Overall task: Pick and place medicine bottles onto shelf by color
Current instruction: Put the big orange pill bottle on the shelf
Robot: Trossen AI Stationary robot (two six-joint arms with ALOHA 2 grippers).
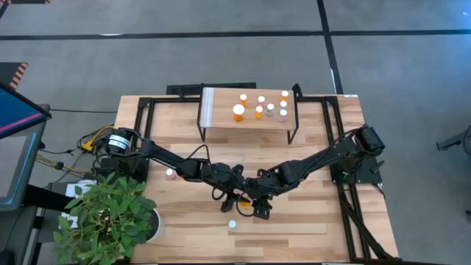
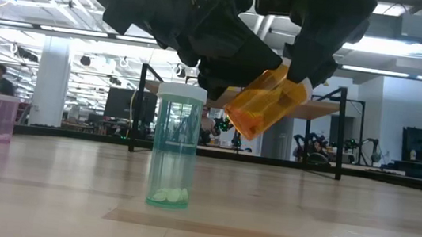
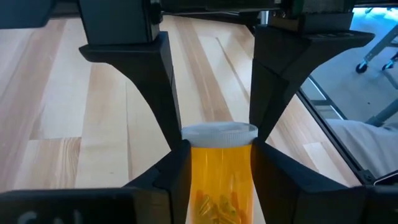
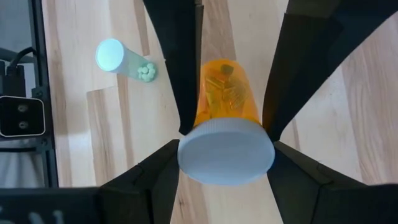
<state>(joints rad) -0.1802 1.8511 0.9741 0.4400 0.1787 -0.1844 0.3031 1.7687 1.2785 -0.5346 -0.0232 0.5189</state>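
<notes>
- While both grippers meet mid-tabletop [image 1: 309, 221], I see the orange bottle [image 2: 269, 101] lifted, tilted, between them.
- Left jaws [image 3: 214, 155] clamp its body; right jaws [image 4: 227, 158] straddle its cap, contact unclear.
- Risk: a mistimed handover drops it onto the green bottle [image 2: 175, 145].

Bright even overhead light; ceiling glare, dark silhouetted arms in low view.

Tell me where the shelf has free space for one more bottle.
The shelf is bare on its left part, between the pale end and the big orange bottle. The right part is crowded with small bottles up to the right edge.
</notes>
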